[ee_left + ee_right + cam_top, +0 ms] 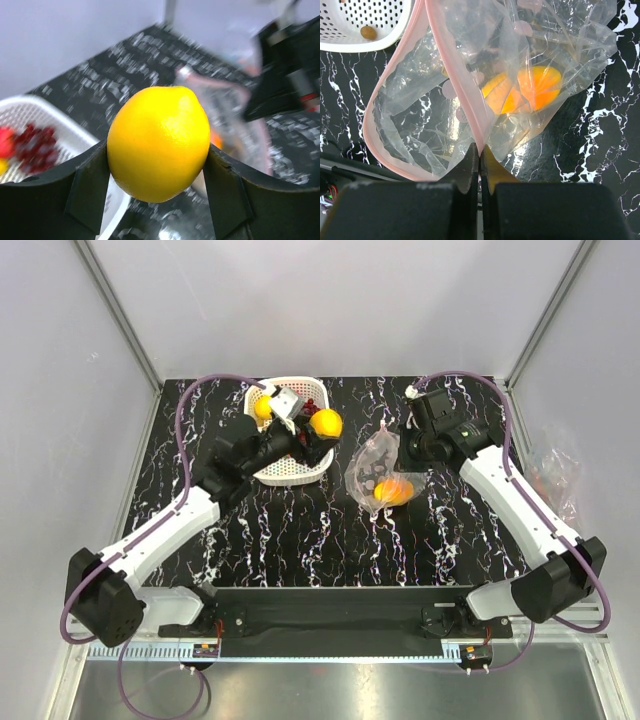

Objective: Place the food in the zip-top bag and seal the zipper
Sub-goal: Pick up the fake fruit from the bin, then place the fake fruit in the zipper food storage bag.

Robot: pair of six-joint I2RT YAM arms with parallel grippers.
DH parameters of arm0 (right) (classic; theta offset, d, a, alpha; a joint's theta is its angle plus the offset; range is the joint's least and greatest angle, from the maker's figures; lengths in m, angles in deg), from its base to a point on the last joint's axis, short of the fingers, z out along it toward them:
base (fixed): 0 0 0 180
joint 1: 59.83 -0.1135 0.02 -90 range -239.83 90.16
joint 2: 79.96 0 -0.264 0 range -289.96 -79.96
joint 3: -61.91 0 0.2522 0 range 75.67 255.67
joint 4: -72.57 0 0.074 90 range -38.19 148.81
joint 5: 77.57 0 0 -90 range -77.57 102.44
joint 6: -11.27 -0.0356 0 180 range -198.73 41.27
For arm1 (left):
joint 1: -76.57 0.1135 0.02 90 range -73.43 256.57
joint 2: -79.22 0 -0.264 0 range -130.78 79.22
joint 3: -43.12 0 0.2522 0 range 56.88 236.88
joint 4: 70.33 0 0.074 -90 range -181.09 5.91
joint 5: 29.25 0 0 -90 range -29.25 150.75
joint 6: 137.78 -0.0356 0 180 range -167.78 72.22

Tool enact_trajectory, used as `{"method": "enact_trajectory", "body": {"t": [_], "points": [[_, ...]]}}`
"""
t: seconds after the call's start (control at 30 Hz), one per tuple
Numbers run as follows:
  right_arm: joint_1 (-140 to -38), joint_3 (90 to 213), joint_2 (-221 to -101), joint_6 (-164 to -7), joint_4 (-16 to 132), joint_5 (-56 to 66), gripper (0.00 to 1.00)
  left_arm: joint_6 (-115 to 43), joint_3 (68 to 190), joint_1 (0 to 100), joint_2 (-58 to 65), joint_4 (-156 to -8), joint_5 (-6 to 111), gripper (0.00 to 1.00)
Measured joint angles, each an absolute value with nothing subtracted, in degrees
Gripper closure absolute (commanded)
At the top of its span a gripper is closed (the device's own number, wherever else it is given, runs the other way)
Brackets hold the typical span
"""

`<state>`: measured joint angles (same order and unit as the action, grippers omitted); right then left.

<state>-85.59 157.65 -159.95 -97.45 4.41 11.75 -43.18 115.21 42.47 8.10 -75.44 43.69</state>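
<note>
Across the middle of the top view, a black marbled table (300,540) carries a white basket (285,478) at upper centre and a clear bag (370,465) just to its right. Left gripper (318,432) hangs over the basket's right rim, its fingers (87,190) clamped on either side of a lemon (159,142), which fills the centre of the left wrist view. The bag lies to the lemon's right, apart from it. Right gripper (480,156), at the bag's upper right in the top view, has its jaws pressed together on the pink zipper (451,75). The bag's mouth stands open in a loop at the left of the right wrist view. Orange pieces (527,92) sit inside the bag, right of the zipper. Grapes (37,147) and a second lemon (263,408) lie in the basket.
</note>
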Motion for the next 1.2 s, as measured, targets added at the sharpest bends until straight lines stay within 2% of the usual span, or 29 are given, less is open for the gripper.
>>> {"method": "enact_trajectory", "body": {"t": [0.33,0.73,0.83,1.1,1.2], "points": [[-85.59,159.99,-160.6,-98.04,3.23,14.06,1.0,-33.85,112.41,37.2,4.89,-52.45,35.25,0.61],[-85.59,164.14,-161.15,-98.07,1.46,15.11,1.0,-27.36,112.25,32.0,-11.39,-38.0,33.75,0.61],[-85.59,164.34,-161.15,-98.07,0.98,15.57,1.0,-26.9,112.74,31.45,-13.53,-37.87,34.49,0.61],[-85.59,164.56,-161.13,-98.07,0.31,16.07,1.0,-29.02,117.35,30.9,-15.72,-46.53,39.58,0.45],[-85.59,164.56,-161.09,-98.07,0.2,16.07,1.0,-29.67,118.92,30.84,-15.81,-49.3,41.22,0.42]]}}
